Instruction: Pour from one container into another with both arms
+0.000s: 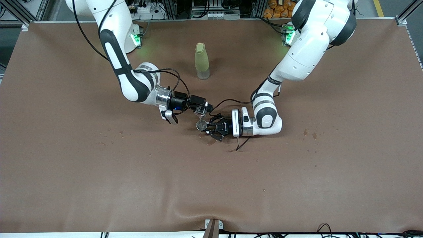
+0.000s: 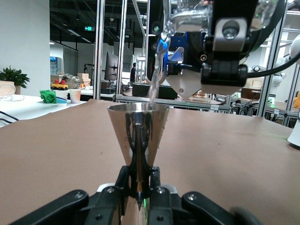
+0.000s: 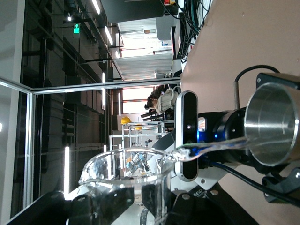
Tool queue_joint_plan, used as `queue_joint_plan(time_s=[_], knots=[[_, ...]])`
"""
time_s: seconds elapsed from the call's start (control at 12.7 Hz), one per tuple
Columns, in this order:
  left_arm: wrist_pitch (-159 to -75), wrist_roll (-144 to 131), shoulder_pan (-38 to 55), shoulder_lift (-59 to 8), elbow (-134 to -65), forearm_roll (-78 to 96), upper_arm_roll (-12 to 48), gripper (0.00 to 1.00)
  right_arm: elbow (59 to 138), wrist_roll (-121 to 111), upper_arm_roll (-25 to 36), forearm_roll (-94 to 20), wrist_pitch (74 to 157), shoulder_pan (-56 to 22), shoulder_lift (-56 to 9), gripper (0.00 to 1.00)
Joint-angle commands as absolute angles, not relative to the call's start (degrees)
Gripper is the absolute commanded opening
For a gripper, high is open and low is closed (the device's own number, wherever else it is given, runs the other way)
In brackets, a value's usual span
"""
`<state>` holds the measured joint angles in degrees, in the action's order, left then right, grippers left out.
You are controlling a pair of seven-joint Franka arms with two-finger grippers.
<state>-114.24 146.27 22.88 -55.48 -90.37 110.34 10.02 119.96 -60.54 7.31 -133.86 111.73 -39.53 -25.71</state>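
My right gripper [image 1: 200, 111] is shut on the squat clear cup [image 1: 199, 113] and holds it tipped over the table's middle. A thin stream of water [image 2: 154, 79] runs from the cup [image 2: 187, 14] into the small metal jigger [image 2: 138, 129], whose cone-shaped bowl looks silvery above a narrow waist. In the front view the jigger's round mouth [image 1: 201, 125] lies just below the cup. My left gripper [image 1: 205, 126] is shut on the jigger at its waist [image 2: 139, 185]. The right wrist view shows the cup [image 3: 126, 180], the stream [image 3: 213, 147] and the jigger's mouth [image 3: 272, 124].
A tall yellow-green bottle [image 1: 202, 61] stands upright, farther from the front camera than both grippers. Small wet spots [image 1: 309, 133] mark the brown table cover toward the left arm's end, and fainter ones [image 1: 112, 135] toward the right arm's end. A loose cable [image 1: 241, 143] trails under the left wrist.
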Motion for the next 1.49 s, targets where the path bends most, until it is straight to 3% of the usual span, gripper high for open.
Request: queue_joint_plan(time_s=[0.0,1.41], knots=[[-113.4,147.3,22.8,-53.3,-92.6,111.3,9.9,0.0,120.9,-56.1,7.6,-134.7,112.1,-40.3,-23.9,0.0],[-112.9,147.6,22.1,-51.0,-95.7,111.0,10.7,0.0,119.5,-47.7,7.3,-135.0,112.1,-39.9,-24.0,0.0]])
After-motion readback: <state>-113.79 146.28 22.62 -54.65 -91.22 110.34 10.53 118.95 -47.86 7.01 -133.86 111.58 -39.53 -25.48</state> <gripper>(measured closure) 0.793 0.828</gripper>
